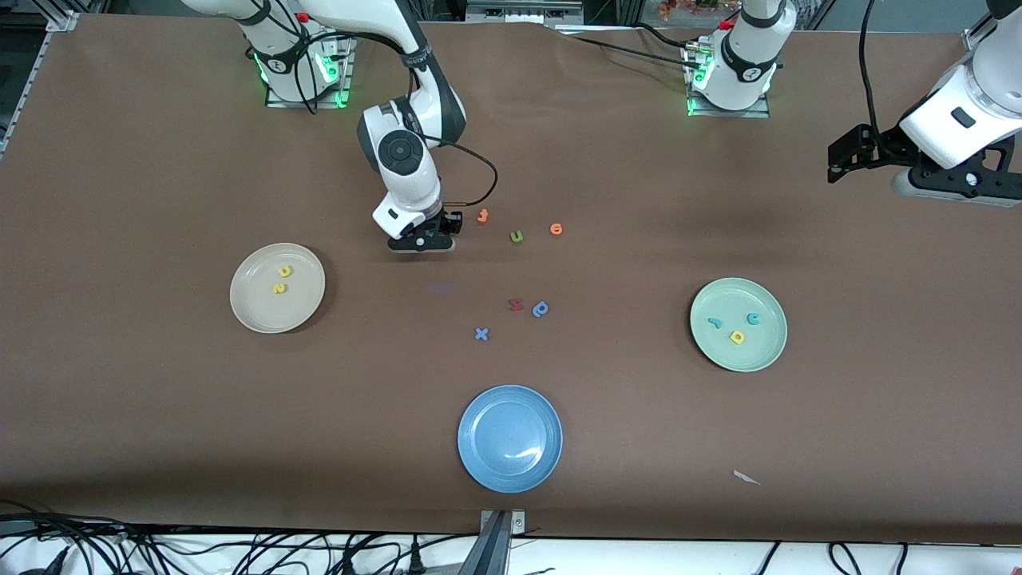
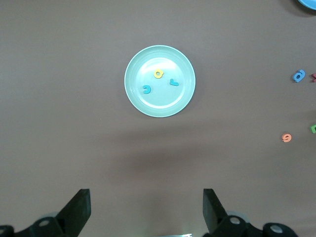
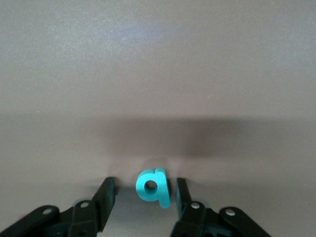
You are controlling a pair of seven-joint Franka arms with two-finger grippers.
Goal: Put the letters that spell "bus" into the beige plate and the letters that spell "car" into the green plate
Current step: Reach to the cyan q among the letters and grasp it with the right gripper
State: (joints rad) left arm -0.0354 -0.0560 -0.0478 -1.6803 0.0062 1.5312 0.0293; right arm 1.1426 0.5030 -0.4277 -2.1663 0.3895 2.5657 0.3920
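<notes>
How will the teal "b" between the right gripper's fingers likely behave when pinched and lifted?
The teal "b" looks like thick foam, so probably light and slightly squashy. Flat-backed, it is unlikely to roll. Tiny between the right gripper fingers, it may twist if pinched off-centre.

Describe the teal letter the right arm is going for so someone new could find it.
Find the right arm, reaching down onto the table near the beige plate. Between the fingers of its right pincer lies the teal b, with a gap on one side. It is the only teal letter outside the green plate.
</notes>
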